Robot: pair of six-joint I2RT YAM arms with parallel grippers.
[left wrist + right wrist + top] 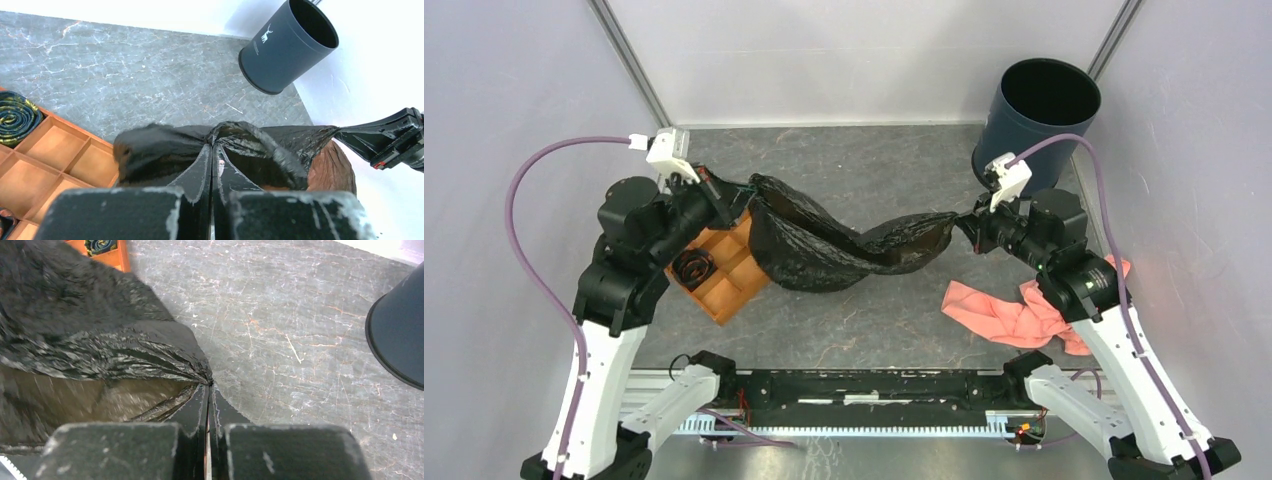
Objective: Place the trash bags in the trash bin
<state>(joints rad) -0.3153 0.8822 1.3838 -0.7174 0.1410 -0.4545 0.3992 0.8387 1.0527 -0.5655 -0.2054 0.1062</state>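
A large glossy black trash bag (824,245) hangs stretched between my two grippers above the table's middle. My left gripper (742,196) is shut on its left end; in the left wrist view the film (165,150) bunches at the closed fingertips of that gripper (212,145). My right gripper (964,220) is shut on the right end; in the right wrist view the bag (90,340) gathers at the tips of that gripper (208,385). The dark navy trash bin (1036,118) stands upright and open at the back right, also in the left wrist view (290,45) and the right wrist view (400,335).
An orange compartment tray (719,270) with a coiled item lies left of centre, partly under the bag. A pink cloth (1024,310) lies on the table at the right, near my right arm. White walls enclose the grey marbled table (874,160).
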